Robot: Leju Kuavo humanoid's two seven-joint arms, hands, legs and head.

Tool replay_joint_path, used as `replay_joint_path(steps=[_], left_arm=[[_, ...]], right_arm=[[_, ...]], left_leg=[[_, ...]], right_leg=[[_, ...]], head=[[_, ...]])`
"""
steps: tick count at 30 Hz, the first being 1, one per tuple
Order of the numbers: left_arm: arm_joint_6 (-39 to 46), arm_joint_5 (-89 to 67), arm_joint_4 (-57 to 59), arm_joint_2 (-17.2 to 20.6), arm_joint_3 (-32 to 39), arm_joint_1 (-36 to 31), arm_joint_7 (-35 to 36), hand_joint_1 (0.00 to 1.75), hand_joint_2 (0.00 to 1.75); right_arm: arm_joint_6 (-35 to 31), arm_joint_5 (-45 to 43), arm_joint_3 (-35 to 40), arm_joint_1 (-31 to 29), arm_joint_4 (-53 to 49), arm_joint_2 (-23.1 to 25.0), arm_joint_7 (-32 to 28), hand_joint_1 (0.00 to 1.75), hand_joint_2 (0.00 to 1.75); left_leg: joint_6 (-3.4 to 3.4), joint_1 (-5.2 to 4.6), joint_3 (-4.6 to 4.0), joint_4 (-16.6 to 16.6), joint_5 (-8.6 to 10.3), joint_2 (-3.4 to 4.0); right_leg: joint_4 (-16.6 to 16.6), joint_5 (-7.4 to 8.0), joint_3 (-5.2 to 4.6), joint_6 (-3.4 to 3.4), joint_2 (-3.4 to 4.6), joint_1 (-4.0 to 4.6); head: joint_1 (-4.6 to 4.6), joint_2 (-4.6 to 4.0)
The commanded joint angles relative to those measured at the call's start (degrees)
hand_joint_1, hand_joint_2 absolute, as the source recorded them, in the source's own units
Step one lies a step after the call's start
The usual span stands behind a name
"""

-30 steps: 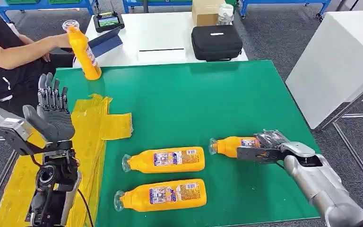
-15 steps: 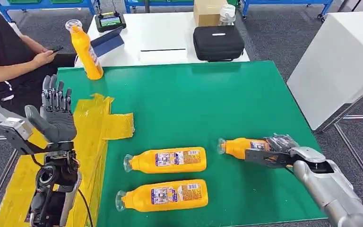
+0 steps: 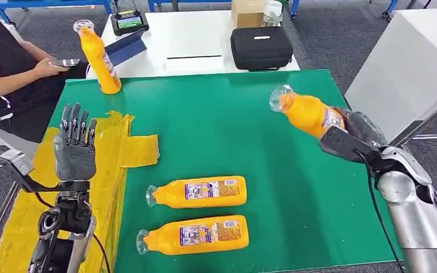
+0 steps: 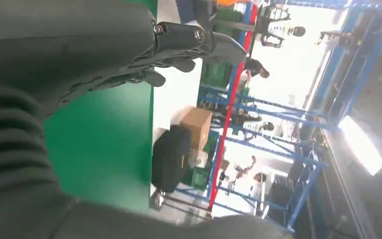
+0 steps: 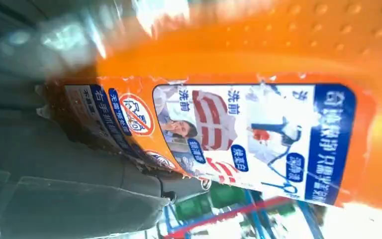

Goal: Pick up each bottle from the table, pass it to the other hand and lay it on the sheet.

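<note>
Change: since a second ago the right hand (image 3: 357,136) has lifted the bottle it grips (image 3: 310,113) off the green table (image 3: 227,125); it now hangs in the air over the table's right side, tilted, clear cap toward the middle. The left hand has shifted slightly. The person's arm has drawn back from the standing bottle.
Green table: wide mat with a white table (image 3: 193,40) behind it.
Yellow sheet (image 3: 111,153): crumpled plastic along the table's left edge, with a flap reaching toward the middle.
Person (image 3: 11,68): seated at the far left, forearm by the table corner, holding a phone.
Black case (image 3: 261,48): on the white table, a cardboard box (image 3: 247,12) behind it.
Right hand: fingers clamped around the lifted bottle's lower body; in the right wrist view its label (image 5: 238,134) is close up.
Left hand (image 3: 75,147): raised over the sheet, held upright, fingers straight and slightly apart, holding nothing.
Lying bottles: two orange ones on the table near the front, parallel, caps toward the sheet, the nearer (image 3: 196,234) just in front of the farther (image 3: 200,191).
Standing bottle (image 3: 98,57): upright at the far left corner.
</note>
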Motion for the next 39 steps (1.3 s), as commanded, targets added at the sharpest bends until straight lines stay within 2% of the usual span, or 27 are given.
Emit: replay_joint_path(steps=[1,6,8,10,17,25,30,31,35,36,39], left_arm=[[-0.44,1.02,7.61,-0.79,-6.12,-6.35,2.05,0.00,1.75],[-2.72,1.74,11.09,-1.53,-10.23,-9.30,3.47,0.00,1.75],[-2.90,2.06,12.64,-3.12,-12.59,-11.58,3.77,0.00,1.75],[-2.48,2.22,12.58,-3.13,-13.36,-11.86,3.61,0.00,1.75],[3.51,-1.21,12.95,-4.63,-16.60,-15.41,1.59,0.00,1.75],[4.32,-1.51,12.75,-4.33,-16.67,-15.23,1.11,0.00,1.75],[8.25,-4.47,11.29,-4.86,-16.88,-14.83,0.81,0.00,1.75],[8.35,-4.57,11.29,-4.91,-16.83,-14.84,0.85,0.00,1.75],[9.64,-6.14,10.84,-5.45,-17.50,-15.11,0.44,0.00,1.75],[9.67,-6.21,10.47,-5.65,-17.58,-15.10,0.42,0.00,1.75],[9.68,-6.54,8.58,-6.45,-18.39,-15.04,0.54,0.00,1.75]], right_arm=[[-1.61,-3.91,5.01,-16.09,8.99,12.63,-0.45,1.75,1.75],[-1.73,-6.26,6.66,-17.29,11.37,16.96,-0.28,1.75,1.75],[-4.21,-5.25,9.00,-20.15,16.57,21.70,0.97,1.75,1.75],[-5.65,-5.45,10.22,-21.02,18.37,22.32,0.76,1.75,1.75],[-8.69,-10.18,13.26,-29.07,34.88,34.14,0.63,1.75,1.75],[-8.68,-10.67,13.72,-29.23,35.10,33.92,0.34,1.75,1.75],[-6.97,-12.08,15.38,-32.32,39.48,38.96,2.35,1.75,1.75],[-6.94,-12.14,15.52,-32.45,39.69,39.10,2.45,1.75,1.75],[-6.36,-11.81,16.84,-33.20,41.43,41.12,4.03,1.75,1.75],[-6.32,-11.62,17.20,-33.34,42.05,41.34,4.37,1.75,1.75],[-6.60,-11.28,17.65,-33.17,44.25,41.44,5.02,1.75,1.75]], left_leg=[[-0.05,-0.12,0.14,0.05,-0.05,0.48],[-0.15,-0.03,0.16,-0.02,0.09,0.12],[-0.16,-0.06,0.19,-0.01,0.08,0.17],[-0.15,-0.06,0.08,0.01,0.10,0.21],[-0.19,-0.06,0.11,0.06,0.07,0.36],[-0.20,-0.02,0.03,0.02,0.15,-0.02],[-0.21,-0.04,-0.11,0.05,0.15,0.18],[-0.25,-0.04,0.09,0.14,0.00,0.35],[-0.24,0.00,-0.08,0.03,0.16,0.02],[-0.28,0.01,0.13,0.08,0.05,0.06],[-0.23,0.02,0.00,0.08,0.09,0.10]], right_leg=[[0.14,0.05,-0.07,-0.03,0.45,-0.11],[0.02,0.01,0.05,-0.06,0.11,-0.01],[0.05,0.01,0.04,-0.06,0.16,-0.04],[0.10,0.04,-0.04,-0.05,0.22,-0.05],[0.18,0.03,-0.12,-0.09,0.32,-0.04],[0.19,0.03,-0.14,-0.14,-0.02,-0.02],[0.24,0.07,-0.30,-0.15,0.17,-0.06],[0.34,-0.03,-0.16,-0.19,0.30,-0.05],[0.20,0.03,-0.25,-0.17,0.00,-0.01],[0.25,-0.08,-0.04,-0.21,-0.01,0.01],[0.22,-0.01,-0.17,-0.16,0.05,0.02]], head=[[0.00,0.00],[0.02,0.00],[0.02,0.00],[0.00,0.00],[0.02,0.00],[0.02,0.00],[0.04,0.00],[0.07,0.00],[0.07,0.00],[0.02,0.00],[0.02,0.00]])
